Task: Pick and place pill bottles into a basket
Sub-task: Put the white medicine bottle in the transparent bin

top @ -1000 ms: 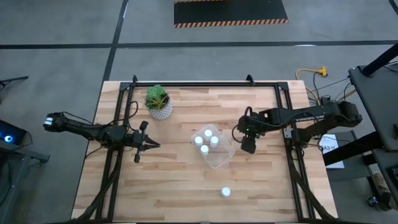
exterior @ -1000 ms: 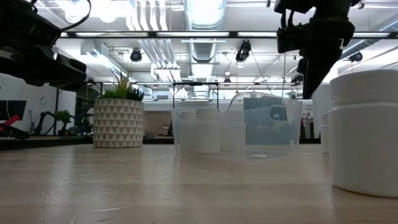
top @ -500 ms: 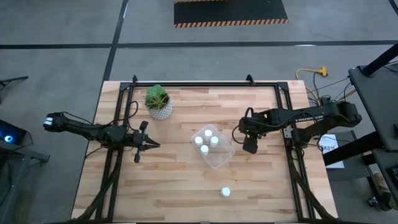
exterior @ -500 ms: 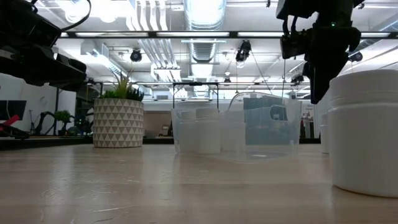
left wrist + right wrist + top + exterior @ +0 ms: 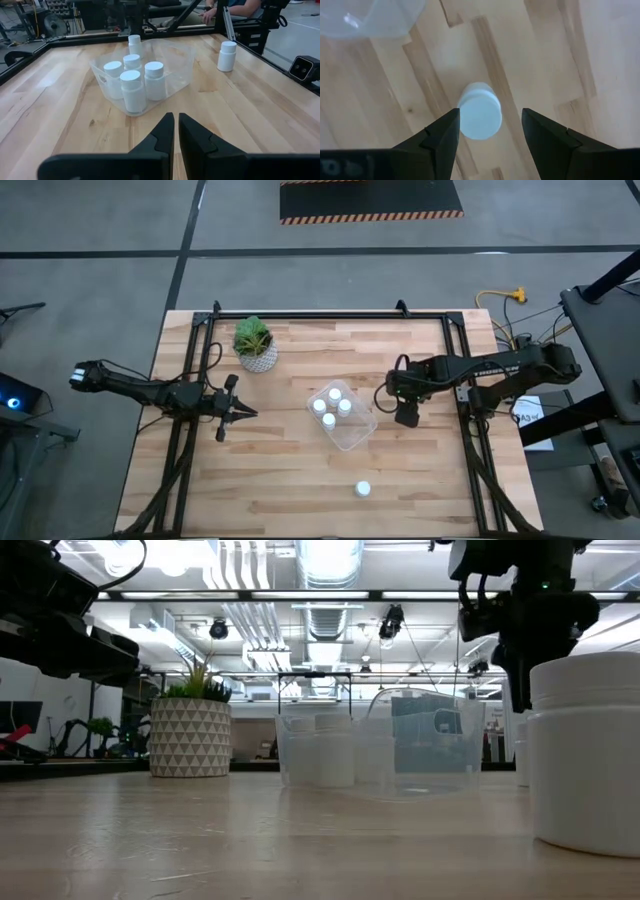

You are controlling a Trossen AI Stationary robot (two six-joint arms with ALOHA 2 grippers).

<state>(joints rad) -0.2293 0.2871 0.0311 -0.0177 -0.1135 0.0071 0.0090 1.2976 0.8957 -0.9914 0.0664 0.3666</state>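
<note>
since the right gripper (image 5: 489, 131) hung directly over a lone pill bottle (image 5: 480, 111) w/ its fingers spread apart on either side of the cap, we judged the step in hand to be the grab, and doing it well probably meant dropping straight down w/o drifting, so both fingers cleared the cap and closed on the body, not the lid. we'd keep the bottle centred in the gap; it looked roughly centred from the right wrist view, maybe a touch nearer one finger. a bump on the way down could tip it, as it was tall for its base.

in the high view that gripper (image 5: 405, 416) sat near the table's (image 5: 290, 480) right edge, just beside the basket (image 5: 356, 433), which lay about mid-table. the basket was clear plastic w/ rounded corners and held four white bottles (image 5: 331, 406) standing upright at its far end; the near end was bare. one more bottle (image 5: 362, 489) stood alone toward the table's near edge, well apart from the basket. all bottles were plain white cylinders w/ round white caps, no labels we could see.

the left gripper (image 5: 176, 131) waited by the table's left edge, fingers together, holding nothing. a potted plant (image 5: 255, 343) stood toward the far left corner, out of the way.
</note>
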